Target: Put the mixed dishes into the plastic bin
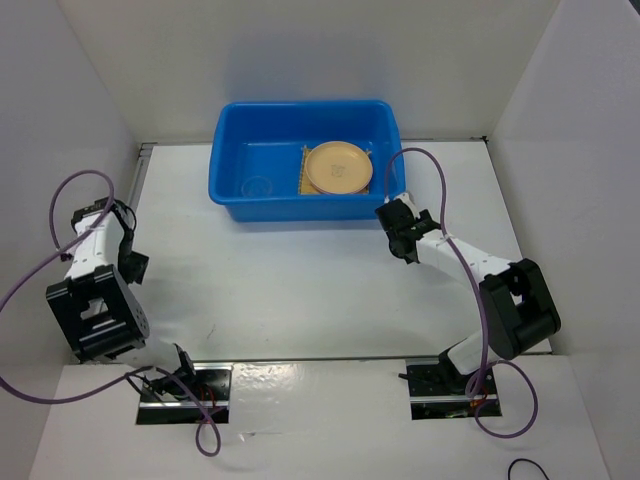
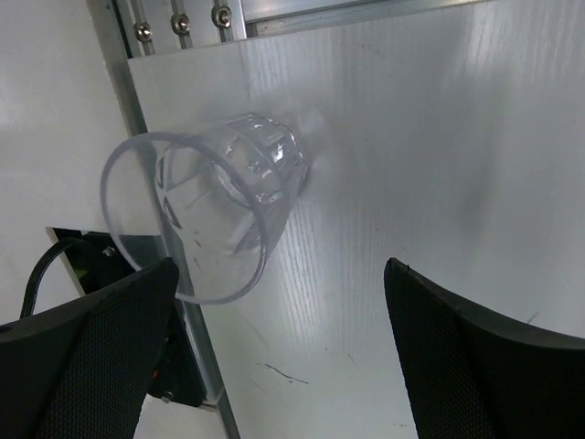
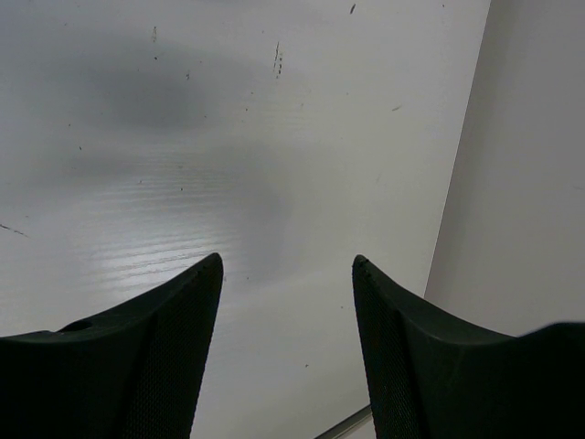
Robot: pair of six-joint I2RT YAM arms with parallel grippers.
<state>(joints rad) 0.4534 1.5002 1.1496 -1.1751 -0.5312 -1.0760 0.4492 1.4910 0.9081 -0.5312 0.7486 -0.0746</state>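
On the white table [image 2: 439, 137], our left gripper [image 2: 281, 274] stands wide open, the upright clear plastic cup [image 2: 215, 215] just ahead and off-centre; we should centre, close, then carry it to the blue plastic bin [image 1: 225, 180].

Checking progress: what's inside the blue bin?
In the blue bin, a tan-orange plate lies on a yellow mat, a clear cup left of them. Anything beneath the plate is covered.
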